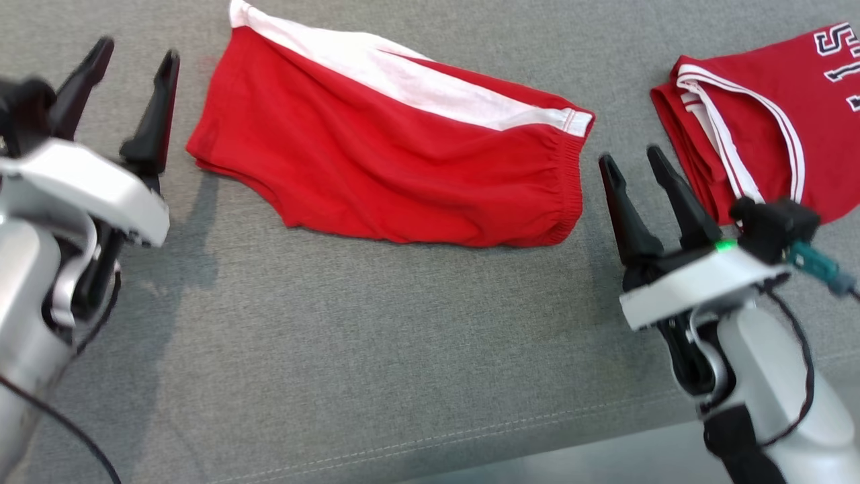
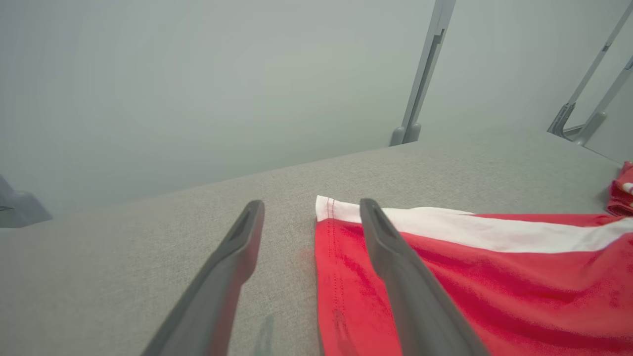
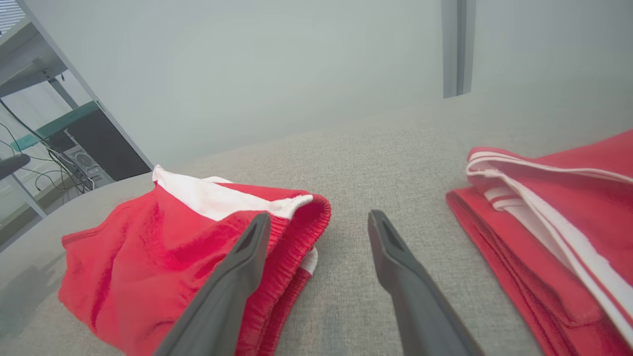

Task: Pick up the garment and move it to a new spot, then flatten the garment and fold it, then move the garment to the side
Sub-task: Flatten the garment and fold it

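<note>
Grey woven upholstery (image 1: 376, 349), one broad surface, with a stitched seam (image 1: 470, 430) running near its front edge. On it, nearest first: the left gripper (image 1: 138, 50), at the left of the head view, its two dark fingers spread wide with nothing between them, raised above the fabric just beside the leg-hem end of the garment; in its own wrist view one finger (image 2: 395, 257) crosses the hem corner by line of sight, and whether it touches cannot be told. Next, the right gripper (image 1: 631, 156), at the lower right, fingers likewise parted and empty, pointing into the bare strip between the two pieces of clothing, with a green light (image 1: 724, 246) lit on its wrist housing. Between the two grippers, at the middle of the surface, lie the red shorts (image 1: 403, 175): laid flat with soft wrinkles, a white side panel (image 1: 416, 81) along the far edge, the gathered elastic waistband (image 1: 568, 181) turned toward the right gripper, the hem toward the left one. Further right, apart from the shorts, is a folded red jersey (image 1: 759, 128) with white striped trim and dark outlined lettering (image 1: 840, 60), partly cut off by the picture edge. Beyond the surface: a pale wall, grey metal uprights (image 2: 420, 79), and a dark computer case (image 3: 94, 143) with cables.
</note>
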